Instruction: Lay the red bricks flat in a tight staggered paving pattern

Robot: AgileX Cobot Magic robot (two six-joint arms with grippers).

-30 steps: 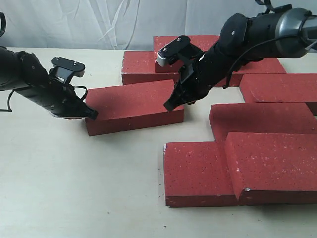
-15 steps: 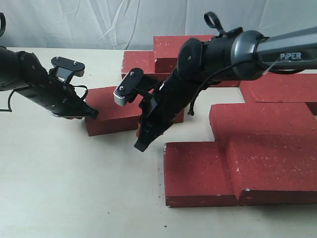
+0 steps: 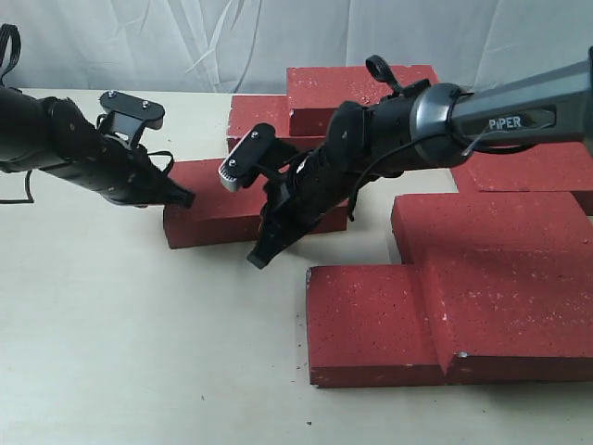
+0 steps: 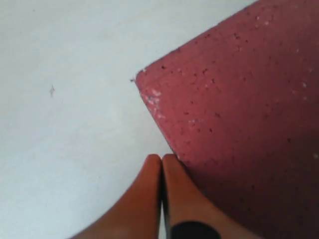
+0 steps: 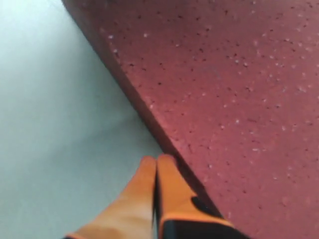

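The loose red brick [image 3: 208, 206] lay flat on the bench [image 3: 130, 352], apart from the other red bricks [image 3: 491, 297]. The left end effector [image 3: 183, 197] and right end effector [image 3: 258, 259], both closed and empty, sat at its edges. Uneven pushing could skew it, leaving gaps.

In the exterior view the right arm [image 3: 398, 125] lies across the loose brick [image 3: 208, 199], hiding much of its right half and part of the back-row bricks [image 3: 324, 88]. The bricks at the right [image 3: 519, 278] run off the picture's edge, and the left arm [image 3: 46, 144] is cut off at the left edge. The right wrist view is soft. Whether the right end effector [image 5: 156, 160] touches the loose brick's [image 5: 239, 89] side cannot be told.
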